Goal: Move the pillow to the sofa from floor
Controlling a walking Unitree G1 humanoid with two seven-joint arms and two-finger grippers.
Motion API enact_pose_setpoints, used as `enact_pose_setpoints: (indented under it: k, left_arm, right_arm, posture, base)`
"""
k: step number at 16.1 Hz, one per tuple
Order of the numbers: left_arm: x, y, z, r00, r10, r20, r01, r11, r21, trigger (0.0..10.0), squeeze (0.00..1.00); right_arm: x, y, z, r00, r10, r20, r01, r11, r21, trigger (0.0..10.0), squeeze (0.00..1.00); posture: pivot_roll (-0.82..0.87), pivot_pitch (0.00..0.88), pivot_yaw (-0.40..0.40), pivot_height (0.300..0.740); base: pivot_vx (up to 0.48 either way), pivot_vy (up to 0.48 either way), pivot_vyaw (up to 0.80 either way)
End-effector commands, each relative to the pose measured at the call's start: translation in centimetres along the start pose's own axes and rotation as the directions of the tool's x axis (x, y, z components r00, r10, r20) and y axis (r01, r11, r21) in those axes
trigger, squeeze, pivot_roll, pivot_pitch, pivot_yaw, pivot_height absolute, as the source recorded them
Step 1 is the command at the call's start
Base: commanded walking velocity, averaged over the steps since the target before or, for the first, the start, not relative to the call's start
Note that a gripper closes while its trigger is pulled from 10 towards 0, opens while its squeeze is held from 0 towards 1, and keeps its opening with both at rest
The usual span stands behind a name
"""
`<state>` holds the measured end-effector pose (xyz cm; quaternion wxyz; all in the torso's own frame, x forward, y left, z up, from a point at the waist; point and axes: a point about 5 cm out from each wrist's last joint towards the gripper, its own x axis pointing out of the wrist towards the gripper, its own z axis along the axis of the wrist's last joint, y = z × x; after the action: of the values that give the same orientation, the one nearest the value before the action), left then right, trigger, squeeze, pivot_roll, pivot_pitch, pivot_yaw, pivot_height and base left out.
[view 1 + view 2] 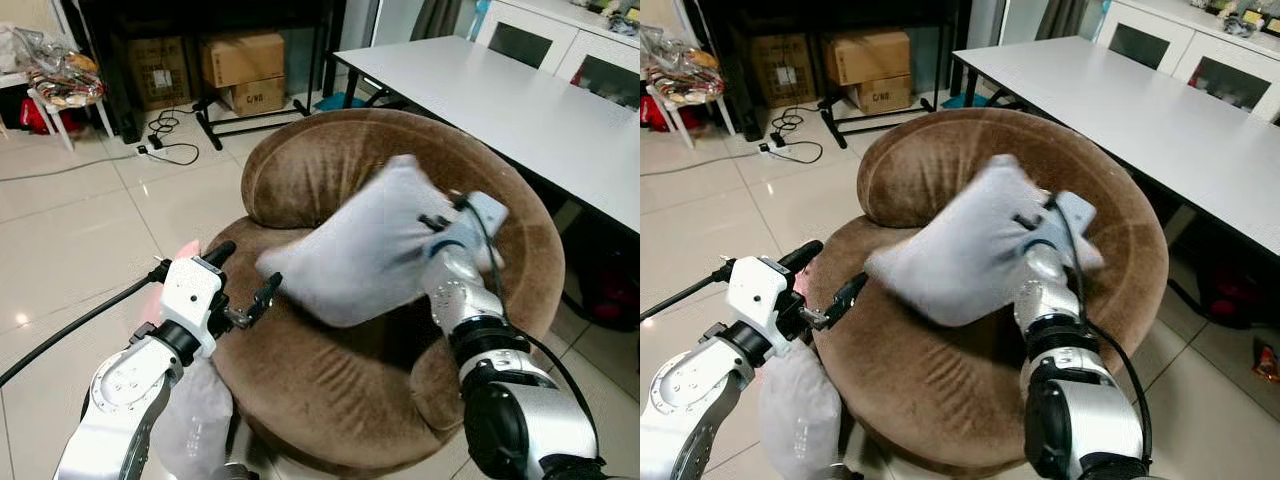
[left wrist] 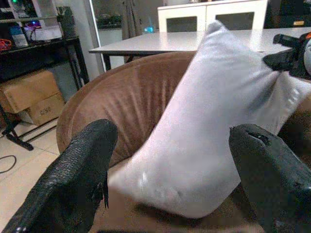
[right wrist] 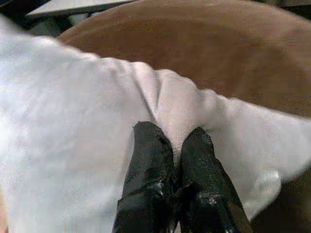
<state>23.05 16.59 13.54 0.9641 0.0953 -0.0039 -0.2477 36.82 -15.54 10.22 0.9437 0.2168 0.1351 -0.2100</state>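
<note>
A pale grey pillow (image 1: 360,245) hangs tilted over the seat of the round brown sofa chair (image 1: 330,385). My right gripper (image 3: 175,141) is shut on a fold of the pillow's cloth near its right end, and it holds the pillow (image 3: 73,121) up above the cushion. My left gripper (image 1: 245,285) stands open at the chair's left front rim, just left of the pillow's lower corner and apart from it. In the left wrist view the pillow (image 2: 214,126) stands beyond the two spread fingers (image 2: 77,170).
A long white table (image 1: 520,110) runs close along the chair's right side. A second pale cushion (image 1: 190,420) lies on the tiled floor under my left arm. Cardboard boxes (image 1: 245,65), a black shelf frame and loose cables (image 1: 165,140) are at the back left.
</note>
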Motion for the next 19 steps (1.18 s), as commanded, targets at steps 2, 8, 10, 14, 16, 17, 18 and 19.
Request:
enact_pose_setpoints:
  k: [2, 8, 10, 14, 16, 17, 18, 19]
  left_arm:
    - [0.0, 0.0, 0.6, 1.0, -0.019, 0.013, 0.019, 1.0, 0.009, 10.0, 0.0]
    - [0.3, -0.2, 0.5, 0.997, -0.076, -0.004, 0.076, 0.997, -0.008, 10.0, 0.0]
    - [0.4, -0.5, 0.3, 0.993, -0.118, -0.016, 0.117, 0.993, -0.028, 10.0, 0.0]
    - [0.7, -1.1, -0.3, 0.971, -0.239, -0.033, 0.235, 0.967, -0.094, 10.0, 0.0]
    - [0.8, -1.1, -0.3, 0.967, -0.252, -0.034, 0.248, 0.964, -0.094, 10.0, 0.0]
    - [1.1, -1.1, -0.2, 0.96, -0.277, -0.031, 0.273, 0.957, -0.094, 10.0, 0.0]
    - [1.2, -1.1, -0.2, 0.958, -0.284, -0.03, 0.28, 0.955, -0.097, 10.0, 0.0]
    - [1.3, -1.1, -0.3, 0.955, -0.296, -0.028, 0.292, 0.951, -0.1, 10.0, 0.0]
  right_arm:
    - [0.2, -0.6, 2.0, 0.992, -0.077, 0.097, 0.074, 0.997, 0.036, 10.0, 0.0]
    - [-0.4, 0.5, 0.8, 0.991, -0.126, 0.038, 0.127, 0.992, -0.022, 10.0, 0.0]
    - [-0.7, 0.9, -0.7, 0.991, -0.127, -0.037, 0.127, 0.992, -0.02, 10.0, 0.12]
    - [-0.9, 1.5, -1.2, 0.991, -0.111, -0.075, 0.111, 0.994, 0.001, 10.0, 1.0]
    - [-0.8, 1.7, -0.9, 0.993, -0.098, -0.061, 0.099, 0.995, 0.008, 10.0, 1.0]
    - [-0.7, 1.7, -0.2, 0.997, -0.07, -0.013, 0.07, 0.997, 0.013, 10.0, 1.0]
    - [-0.7, 1.7, 0.0, 0.998, -0.06, -0.007, 0.06, 0.998, 0.023, 10.0, 1.0]
    - [-0.7, 1.8, 0.2, 0.999, -0.034, -0.003, 0.034, 0.999, 0.038, 10.0, 1.0]
  posture:
    - [0.05, 0.0, -0.075, 0.74]
    - [0.03, 0.0, -0.059, 0.74]
    - [0.04, 0.0, -0.062, 0.74]
    - [0.04, 0.0, -0.069, 0.74]
    - [0.04, 0.0, -0.068, 0.74]
    - [0.04, 0.0, -0.067, 0.74]
    - [0.03, 0.0, -0.065, 0.74]
    - [0.03, 0.0, -0.064, 0.74]
  base:
    - [0.0, 0.0, 0.0]
    - [0.0, 0.0, 0.0]
    - [0.0, 0.0, 0.0]
    - [0.0, 0.0, 0.0]
    - [0.0, 0.0, 0.0]
    - [0.0, 0.0, 0.0]
    - [0.0, 0.0, 0.0]
    - [0.0, 0.0, 0.0]
